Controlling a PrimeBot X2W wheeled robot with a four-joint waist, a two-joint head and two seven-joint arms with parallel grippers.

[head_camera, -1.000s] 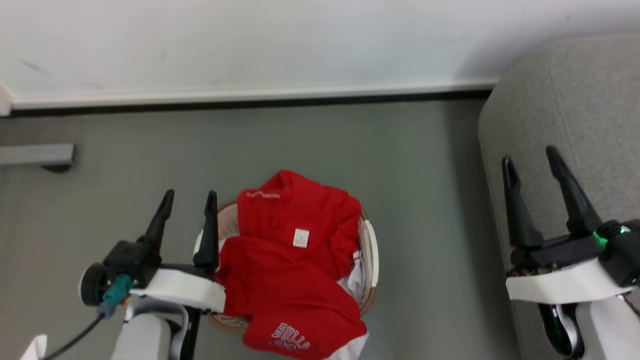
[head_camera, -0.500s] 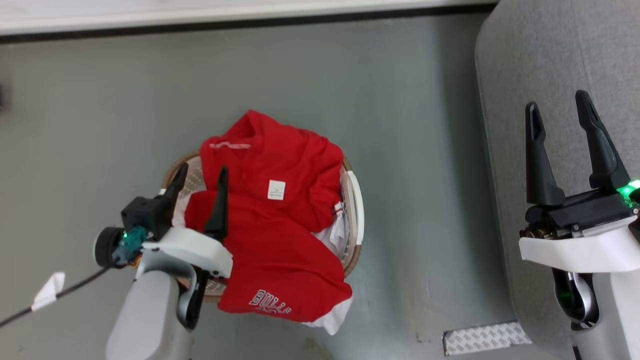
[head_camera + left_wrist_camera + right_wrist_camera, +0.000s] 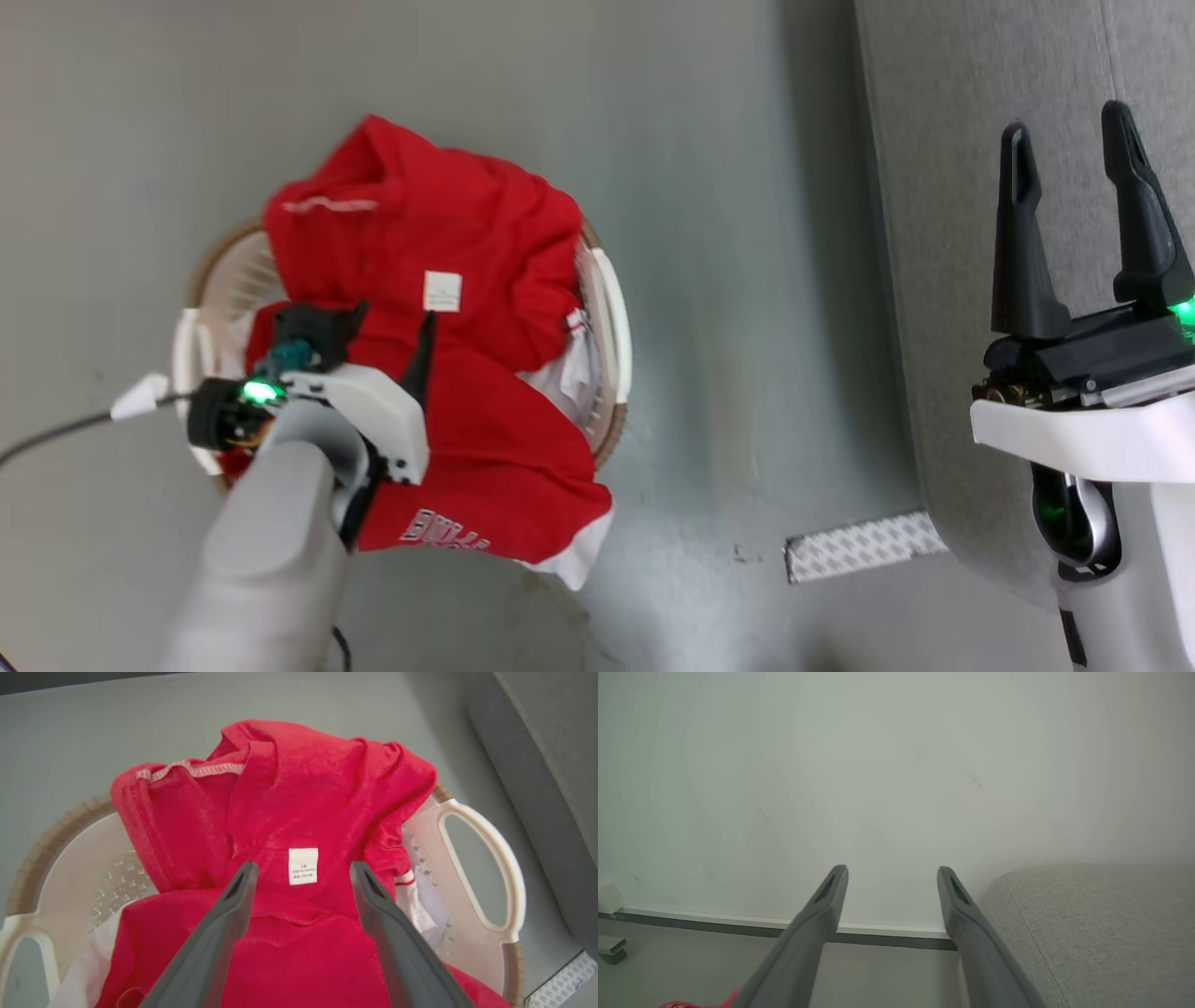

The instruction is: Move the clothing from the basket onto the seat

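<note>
Clothing is lying heaped in the basket, spilling over its rim; left gripper is hovering above it, jaws spread, grasping nothing; right gripper is hanging by the seat, jaws released.

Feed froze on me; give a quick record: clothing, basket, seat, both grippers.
clothing: red garments heaped in basket, the one with the Bulls print hanging over its rim
basket: on floor, left of seat
seat: grey upholstered, behind right gripper
left gripper: open, fingers straddling white label, contact unclear
right gripper: open, holding nothing
</note>
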